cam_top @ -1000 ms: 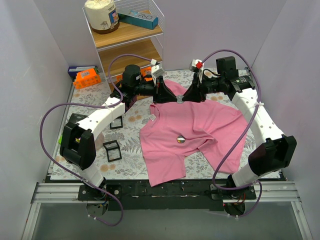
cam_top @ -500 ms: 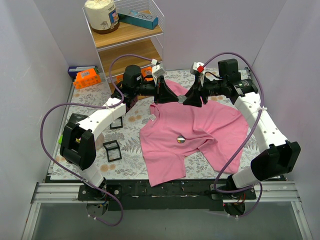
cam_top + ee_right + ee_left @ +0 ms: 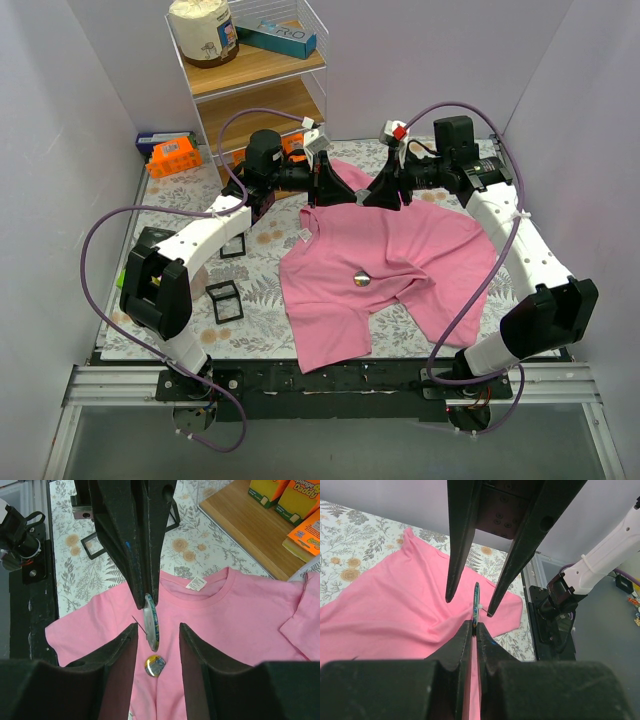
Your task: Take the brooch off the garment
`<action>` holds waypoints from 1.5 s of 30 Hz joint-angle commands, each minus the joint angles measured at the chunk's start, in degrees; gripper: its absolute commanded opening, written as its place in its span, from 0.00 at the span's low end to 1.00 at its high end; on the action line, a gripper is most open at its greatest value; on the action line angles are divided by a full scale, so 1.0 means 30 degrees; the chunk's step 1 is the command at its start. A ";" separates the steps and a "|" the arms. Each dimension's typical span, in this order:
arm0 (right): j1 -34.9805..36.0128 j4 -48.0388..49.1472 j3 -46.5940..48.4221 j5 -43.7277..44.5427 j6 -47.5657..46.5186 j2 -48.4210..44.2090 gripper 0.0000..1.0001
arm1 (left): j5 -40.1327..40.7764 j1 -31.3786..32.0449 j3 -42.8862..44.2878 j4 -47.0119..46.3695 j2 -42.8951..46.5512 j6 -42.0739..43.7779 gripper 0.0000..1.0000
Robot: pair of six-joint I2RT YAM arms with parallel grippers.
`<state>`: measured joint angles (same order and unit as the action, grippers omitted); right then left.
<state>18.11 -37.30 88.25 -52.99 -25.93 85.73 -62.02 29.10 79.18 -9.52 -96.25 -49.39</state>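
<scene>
Right wrist cam: disc [image 3: 151, 622] is pinched edge-on by left gripper [image 3: 148, 596], betw. spread right gripper [image 3: 158, 628] fingers. Brooch [image 3: 155, 664] is seen flat on shirt [image 3: 240, 610], lower, toward bases, equidistant.

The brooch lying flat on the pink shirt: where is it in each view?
Top external: brooch in the middle of the shirt.
Left wrist: cannot pick it out; the left gripper covers part of the shirt.
Right wrist: low centre, between the right gripper's fingers, below the edge-on disc the left gripper holds.
Shared landmark: the pink shirt.
</scene>
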 commanded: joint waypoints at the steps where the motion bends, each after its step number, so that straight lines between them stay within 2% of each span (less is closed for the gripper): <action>1: 0.0145 0.1036 -0.0089 -0.0033 0.0675 0.0045 0.46 | 0.0048 0.0084 -0.0054 -0.0489 0.0530 -0.0091 0.00; 19: 0.0175 0.2559 -0.0120 0.3219 0.2520 0.0221 0.41 | -0.0098 0.0084 0.0034 -0.0548 0.0296 -0.0120 0.00; 28: 0.0175 0.3204 0.0145 0.3805 0.3897 0.0660 0.40 | -0.0215 0.0055 0.0151 -0.0548 0.0178 -0.0032 0.00; 45: 0.0175 0.3556 0.0584 0.5007 0.4338 0.0953 0.39 | -0.0098 -0.0003 0.0122 -0.0372 0.0120 -0.0003 0.00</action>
<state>18.90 -31.05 88.18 -43.16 -13.23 87.55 -57.82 28.53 79.18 -10.00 -96.92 -48.88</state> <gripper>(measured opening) 0.396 0.029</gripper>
